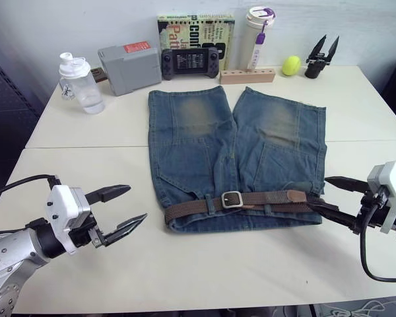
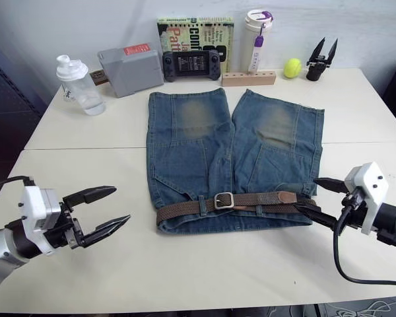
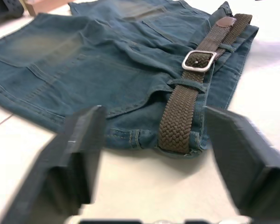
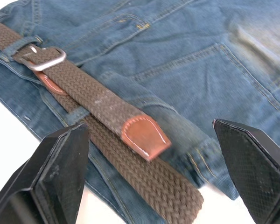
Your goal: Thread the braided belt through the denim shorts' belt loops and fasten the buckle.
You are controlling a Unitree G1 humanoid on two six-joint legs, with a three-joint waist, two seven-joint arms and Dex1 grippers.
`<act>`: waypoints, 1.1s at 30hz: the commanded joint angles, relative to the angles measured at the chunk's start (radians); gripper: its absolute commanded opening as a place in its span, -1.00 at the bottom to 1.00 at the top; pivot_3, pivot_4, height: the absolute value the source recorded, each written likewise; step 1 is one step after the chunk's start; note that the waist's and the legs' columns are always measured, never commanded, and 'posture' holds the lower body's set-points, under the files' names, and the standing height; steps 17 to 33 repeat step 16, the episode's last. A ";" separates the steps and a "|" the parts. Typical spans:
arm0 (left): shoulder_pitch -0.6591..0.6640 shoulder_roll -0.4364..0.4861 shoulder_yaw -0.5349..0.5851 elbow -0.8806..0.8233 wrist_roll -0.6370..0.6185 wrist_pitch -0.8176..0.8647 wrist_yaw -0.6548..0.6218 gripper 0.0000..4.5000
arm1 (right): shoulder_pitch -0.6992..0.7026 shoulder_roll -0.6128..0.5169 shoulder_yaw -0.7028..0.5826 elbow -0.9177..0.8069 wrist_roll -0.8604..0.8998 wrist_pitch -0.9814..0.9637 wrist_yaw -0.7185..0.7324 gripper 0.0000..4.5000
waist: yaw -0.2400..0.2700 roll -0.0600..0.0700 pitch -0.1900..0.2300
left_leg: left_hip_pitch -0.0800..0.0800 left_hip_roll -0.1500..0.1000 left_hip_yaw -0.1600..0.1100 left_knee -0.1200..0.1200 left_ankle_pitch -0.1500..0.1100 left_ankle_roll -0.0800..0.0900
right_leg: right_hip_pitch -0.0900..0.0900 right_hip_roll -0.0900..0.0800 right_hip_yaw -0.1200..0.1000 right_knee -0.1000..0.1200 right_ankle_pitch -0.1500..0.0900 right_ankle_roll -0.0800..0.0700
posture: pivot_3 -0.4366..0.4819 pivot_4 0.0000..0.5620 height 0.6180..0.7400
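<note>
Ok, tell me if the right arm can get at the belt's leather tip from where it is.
Probably yes: the right gripper is open beside the shorts, facing the leather tip, with nothing between them.

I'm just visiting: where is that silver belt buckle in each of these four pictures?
Left eye view: the buckle sits low and centre, on the waistband of the denim shorts.
Right eye view: the buckle, same spot, slightly further left.
Left wrist view: the buckle, upper right of centre.
Right wrist view: the buckle, upper left.
Shared landmark: the braided belt, whose leather tip lies to the right of the buckle.
</note>
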State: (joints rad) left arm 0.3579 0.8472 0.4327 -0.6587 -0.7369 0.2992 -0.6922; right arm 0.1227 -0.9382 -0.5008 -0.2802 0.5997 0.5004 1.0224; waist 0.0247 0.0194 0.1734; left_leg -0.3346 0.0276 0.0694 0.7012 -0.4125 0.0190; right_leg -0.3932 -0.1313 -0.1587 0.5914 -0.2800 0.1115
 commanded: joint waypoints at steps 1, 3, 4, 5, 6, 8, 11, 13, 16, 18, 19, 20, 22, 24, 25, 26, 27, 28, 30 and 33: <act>0.011 0.020 0.024 -0.002 0.043 0.018 -0.039 0.98 | -0.005 -0.013 -0.009 0.046 -0.061 -0.071 0.004 1.00 | 0.000 0.000 0.000 | 0.000 0.000 0.000 0.000 0.000 0.000 | 0.000 0.000 0.000 0.000 0.000 0.000 | -0.05 -0.47 0.85; 0.025 0.024 0.019 0.007 0.062 0.013 -0.065 0.98 | 0.008 -0.020 -0.012 0.063 -0.059 -0.058 0.022 1.00 | 0.000 0.000 0.000 | 0.000 0.000 0.001 0.000 0.000 0.000 | 0.000 0.001 0.000 0.000 0.000 0.000 | -0.05 -0.47 0.85; 0.025 0.022 0.020 0.011 0.064 0.021 -0.067 0.98 | 0.012 -0.020 -0.012 0.067 -0.064 -0.063 0.029 1.00 | 0.000 0.000 0.000 | 0.000 0.000 0.001 0.000 0.000 -0.001 | 0.000 0.001 0.000 0.000 0.000 0.000 | -0.05 -0.47 0.85; 0.021 0.016 0.022 0.014 0.059 0.028 -0.068 0.98 | 0.012 -0.019 -0.011 0.069 -0.067 -0.070 0.030 1.00 | 0.001 0.000 0.000 | 0.000 0.000 0.001 0.000 0.000 -0.001 | 0.000 0.001 0.000 0.000 0.000 0.000 | -0.05 -0.47 0.85; 0.017 0.012 0.024 0.015 0.057 0.034 -0.070 0.98 | 0.011 -0.017 -0.011 0.070 -0.071 -0.075 0.032 1.00 | 0.001 0.000 0.000 | 0.000 0.000 0.001 0.000 0.000 -0.001 | 0.000 0.001 0.000 0.000 0.000 0.000 | -0.05 -0.47 0.85; 0.008 0.007 0.021 0.018 0.066 0.034 -0.075 0.98 | 0.004 -0.010 -0.003 0.066 -0.075 -0.076 0.026 1.00 | 0.001 0.000 0.000 | 0.000 0.000 0.001 0.000 0.000 -0.001 | 0.000 0.001 0.000 0.000 0.000 0.000 | -0.05 -0.47 0.85; -0.003 -0.004 0.020 0.021 0.072 0.039 -0.079 0.98 | -0.005 -0.003 0.003 0.064 -0.078 -0.076 0.016 1.00 | 0.000 0.001 0.000 | 0.000 0.000 0.001 0.000 0.000 -0.001 | 0.000 0.001 0.001 0.000 0.000 0.000 | -0.05 -0.47 0.85; -0.008 -0.008 0.020 0.022 0.074 0.044 -0.084 0.98 | -0.007 -0.003 0.006 0.065 -0.079 -0.075 0.013 1.00 | 0.000 0.001 0.000 | 0.000 0.000 0.001 0.000 0.000 -0.002 | -0.001 0.001 0.001 0.000 0.000 0.000 | -0.05 -0.47 0.85; -0.019 -0.012 0.020 0.026 0.069 0.056 -0.089 0.98 | -0.012 -0.005 0.011 0.064 -0.078 -0.070 0.008 1.00 | 0.001 0.001 0.000 | 0.000 0.000 0.001 0.000 0.000 -0.002 | -0.001 0.001 0.001 0.000 0.000 0.000 | -0.05 -0.47 0.85; -0.019 -0.012 0.020 0.026 0.069 0.056 -0.089 0.98 | -0.012 -0.005 0.011 0.064 -0.078 -0.070 0.008 1.00 | 0.001 0.001 0.000 | 0.000 0.000 0.001 0.000 0.000 -0.002 | -0.001 0.001 0.001 0.000 0.000 0.000 | -0.05 -0.47 0.85; -0.019 -0.012 0.020 0.026 0.069 0.056 -0.089 0.98 | -0.012 -0.005 0.011 0.064 -0.078 -0.070 0.008 1.00 | 0.001 0.001 0.000 | 0.000 0.000 0.001 0.000 0.000 -0.002 | -0.001 0.001 0.001 0.000 0.000 0.000 | -0.05 -0.47 0.85; -0.019 -0.012 0.020 0.026 0.069 0.056 -0.089 0.98 | -0.012 -0.005 0.011 0.064 -0.078 -0.070 0.008 1.00 | 0.001 0.001 0.000 | 0.000 0.000 0.001 0.000 0.000 -0.002 | -0.001 0.001 0.001 0.000 0.000 0.000 | -0.05 -0.47 0.85; -0.019 -0.012 0.020 0.026 0.069 0.056 -0.089 0.98 | -0.012 -0.005 0.011 0.064 -0.078 -0.070 0.008 1.00 | 0.001 0.001 0.000 | 0.000 0.000 0.001 0.000 0.000 -0.002 | -0.001 0.001 0.001 0.000 0.000 0.000 | -0.05 -0.47 0.85; -0.019 -0.012 0.020 0.026 0.069 0.056 -0.089 0.98 | -0.012 -0.005 0.011 0.064 -0.078 -0.070 0.008 1.00 | 0.001 0.001 0.000 | 0.000 0.000 0.001 0.000 0.000 -0.002 | -0.001 0.001 0.001 0.000 0.000 0.000 | -0.05 -0.47 0.85; -0.019 -0.012 0.020 0.026 0.069 0.056 -0.089 0.98 | -0.012 -0.005 0.011 0.064 -0.078 -0.070 0.008 1.00 | 0.001 0.001 0.000 | 0.000 0.000 0.001 0.000 0.000 -0.002 | -0.001 0.001 0.001 0.000 0.000 0.000 | -0.05 -0.47 0.85; -0.019 -0.012 0.020 0.026 0.069 0.056 -0.089 0.98 | -0.012 -0.005 0.011 0.064 -0.078 -0.070 0.008 1.00 | 0.001 0.001 0.000 | 0.000 0.000 0.001 0.000 0.000 -0.002 | -0.001 0.001 0.001 0.000 0.000 0.000 | -0.05 -0.47 0.85; -0.019 -0.012 0.020 0.026 0.069 0.056 -0.089 0.98 | -0.012 -0.005 0.011 0.064 -0.078 -0.070 0.008 1.00 | 0.001 0.001 0.000 | 0.000 0.000 0.001 0.000 0.000 -0.002 | -0.001 0.001 0.001 0.000 0.000 0.000 | -0.05 -0.47 0.85; -0.019 -0.012 0.020 0.026 0.069 0.056 -0.089 0.98 | -0.012 -0.005 0.011 0.064 -0.078 -0.070 0.008 1.00 | 0.001 0.001 0.000 | 0.000 0.000 0.001 0.000 0.000 -0.002 | -0.001 0.001 0.001 0.000 0.000 0.000 | -0.05 -0.47 0.85; -0.019 -0.012 0.020 0.026 0.069 0.056 -0.089 0.98 | -0.012 -0.005 0.011 0.064 -0.078 -0.070 0.008 1.00 | 0.001 0.001 0.000 | 0.000 0.000 0.001 0.000 0.000 -0.002 | -0.001 0.001 0.001 0.000 0.000 0.000 | -0.05 -0.47 0.85; -0.019 -0.012 0.020 0.026 0.069 0.056 -0.089 0.98 | -0.012 -0.005 0.011 0.064 -0.078 -0.070 0.008 1.00 | 0.001 0.001 0.000 | 0.000 0.000 0.001 0.000 0.000 -0.002 | -0.001 0.001 0.001 0.000 0.000 0.000 | -0.05 -0.47 0.85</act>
